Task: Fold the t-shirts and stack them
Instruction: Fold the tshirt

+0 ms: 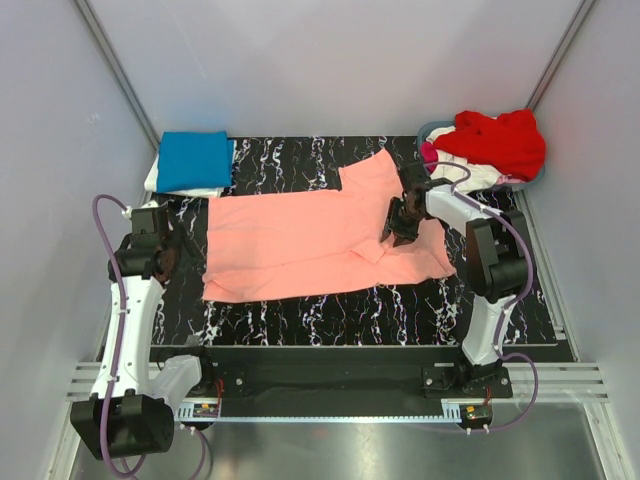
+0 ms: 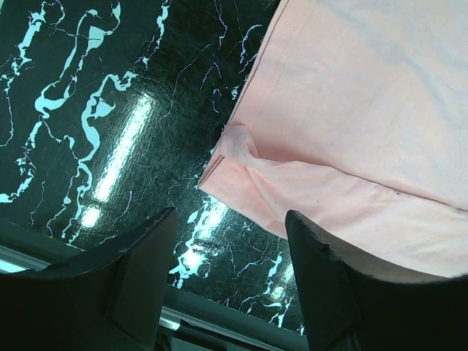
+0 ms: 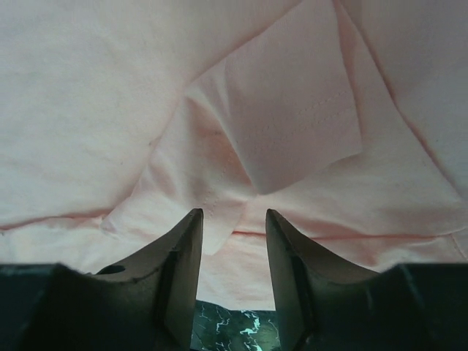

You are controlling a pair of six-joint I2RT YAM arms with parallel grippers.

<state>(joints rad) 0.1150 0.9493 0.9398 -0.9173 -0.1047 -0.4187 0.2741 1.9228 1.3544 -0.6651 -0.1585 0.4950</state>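
A salmon-pink t-shirt (image 1: 300, 240) lies spread flat on the black marbled mat (image 1: 330, 310). My right gripper (image 1: 398, 228) hovers low over its right side, by a sleeve folded inward. In the right wrist view the right gripper (image 3: 233, 213) stands open, with the folded sleeve flap (image 3: 292, 124) just ahead of its tips and nothing pinched. My left gripper (image 1: 172, 255) is at the shirt's left edge. Seen from the left wrist, the left gripper (image 2: 232, 216) is open over bare mat, close to a hem corner (image 2: 234, 157) of the shirt.
A folded blue t-shirt (image 1: 193, 158) sits on a white one (image 1: 152, 180) at the back left corner. A basket (image 1: 432, 128) at the back right holds red (image 1: 500, 140), white (image 1: 478, 175) and magenta (image 1: 428, 153) shirts. White walls close in on three sides.
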